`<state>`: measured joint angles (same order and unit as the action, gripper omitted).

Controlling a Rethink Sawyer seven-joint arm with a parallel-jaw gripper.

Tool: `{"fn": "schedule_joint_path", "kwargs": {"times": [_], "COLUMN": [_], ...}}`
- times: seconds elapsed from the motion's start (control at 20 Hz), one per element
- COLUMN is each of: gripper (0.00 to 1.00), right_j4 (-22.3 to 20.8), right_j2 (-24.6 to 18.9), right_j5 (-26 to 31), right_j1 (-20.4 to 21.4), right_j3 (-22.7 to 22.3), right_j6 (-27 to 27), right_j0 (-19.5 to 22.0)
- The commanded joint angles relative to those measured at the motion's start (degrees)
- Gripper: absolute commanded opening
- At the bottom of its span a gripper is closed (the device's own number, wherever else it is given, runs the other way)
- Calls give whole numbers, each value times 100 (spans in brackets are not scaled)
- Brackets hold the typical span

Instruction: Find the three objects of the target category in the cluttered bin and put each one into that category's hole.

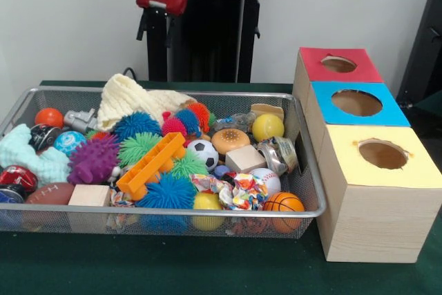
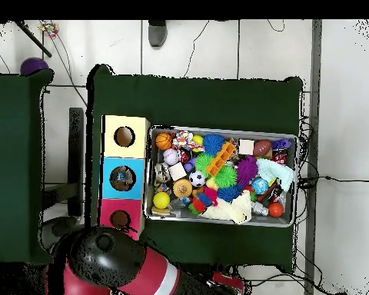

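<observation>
Bin: a wire mesh bin (image 1: 307, 170) sat on the green table (image 1: 207, 267), packed with toys.
Balls in the bin: a mini basketball (image 1: 284, 202) lay in the corner nearest the yellow box, a baseball (image 1: 266, 179) just behind it, a soccer ball (image 1: 203, 153) near the bin's middle, a yellow ball (image 1: 268, 127) by the wall beside the boxes.
Other clutter: an orange plastic ladder (image 1: 150, 165), blue spiky ball (image 1: 168, 192), purple spiky ball (image 1: 92, 159), cream knit cloth (image 1: 131, 98).
Boxes: red box (image 1: 337, 64), blue box (image 1: 356, 103) and yellow box (image 1: 382, 157) stood in a row touching the bin's side, each with a round hole on top.
Arm: the red and black arm (image 2: 114, 269) was drawn back beyond the bin.
Gripper: open, beyond the back of the bin in the front view.
</observation>
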<state>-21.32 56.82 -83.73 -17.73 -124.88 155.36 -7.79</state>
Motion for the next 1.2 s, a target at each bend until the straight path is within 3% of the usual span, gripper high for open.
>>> {"fn": "schedule_joint_path", "kwargs": {"times": [0.05, 0.4, 0.7, 0.95, 1.2], "gripper": [100, 100, 100, 100, 100], "right_j4": [-52, 38, 1212, 1457, 1465], "right_j2": [-1785, -1862, -1992, -2131, -2220], "right_j5": [653, 1111, -40, -207, -57], "right_j1": [-544, -153, -481, -657, -847], "right_j3": [245, 72, -245, -138, 102], "right_j6": [-346, -247, -175, 88, 239], "right_j0": [-647, -1722, -2503, -2860, -2919]}}
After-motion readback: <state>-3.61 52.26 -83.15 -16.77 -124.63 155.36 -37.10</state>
